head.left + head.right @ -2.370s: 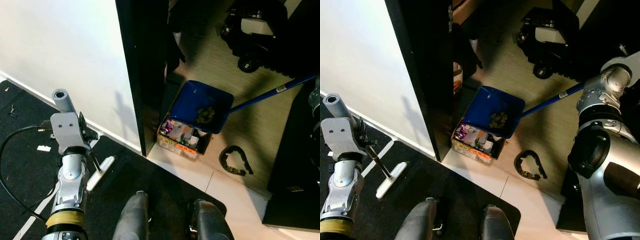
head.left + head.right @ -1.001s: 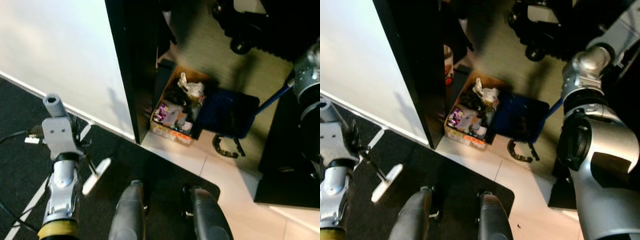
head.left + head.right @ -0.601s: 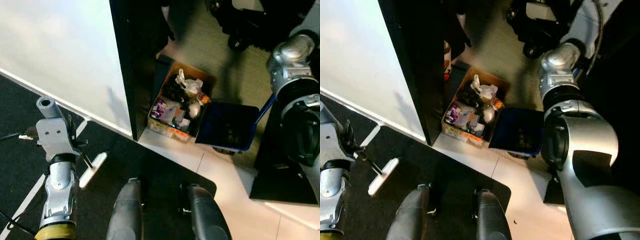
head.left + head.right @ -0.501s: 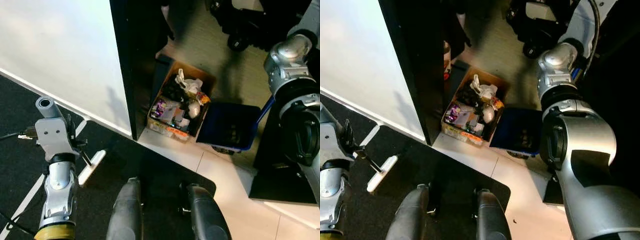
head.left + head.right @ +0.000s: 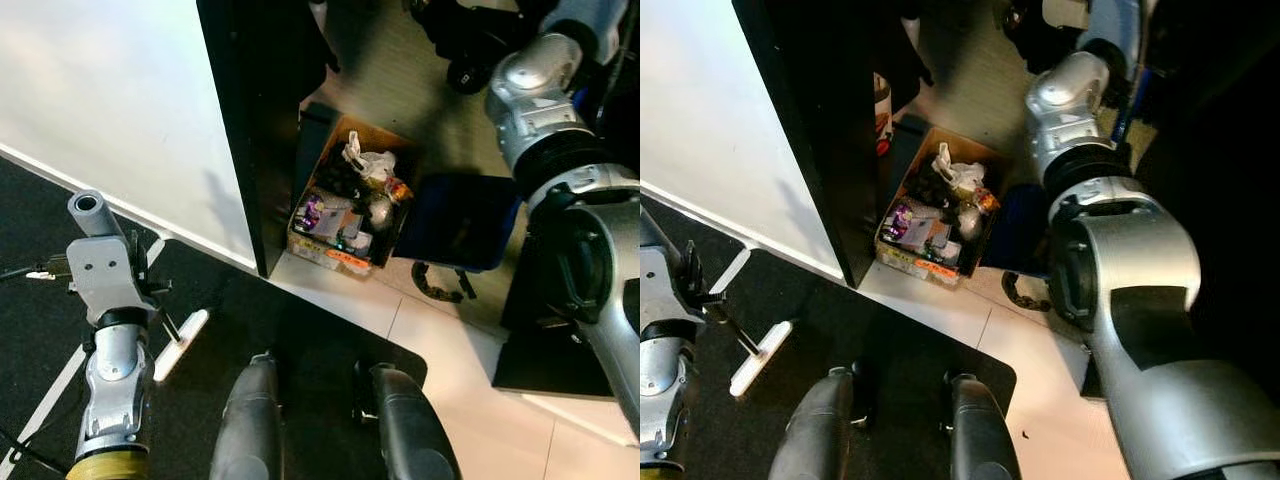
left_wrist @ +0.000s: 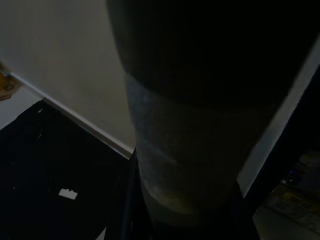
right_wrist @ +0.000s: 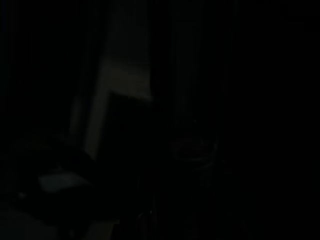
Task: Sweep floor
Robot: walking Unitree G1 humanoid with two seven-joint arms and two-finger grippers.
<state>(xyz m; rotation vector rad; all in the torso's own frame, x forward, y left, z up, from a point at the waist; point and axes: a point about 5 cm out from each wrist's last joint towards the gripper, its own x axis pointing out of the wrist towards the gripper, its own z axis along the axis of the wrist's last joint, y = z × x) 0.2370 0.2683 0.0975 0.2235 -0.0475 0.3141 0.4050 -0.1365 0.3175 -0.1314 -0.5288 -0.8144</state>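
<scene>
The blue dustpan (image 5: 462,220) is held above the floor just beside the cardboard trash box (image 5: 350,212), its handle running back toward the right arm (image 5: 1080,110). The left claw is clenched around the stick handle.

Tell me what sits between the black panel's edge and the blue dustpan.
A cardboard box full of trash sits between the black panel and the blue dustpan, as the left eye view shows.
</scene>
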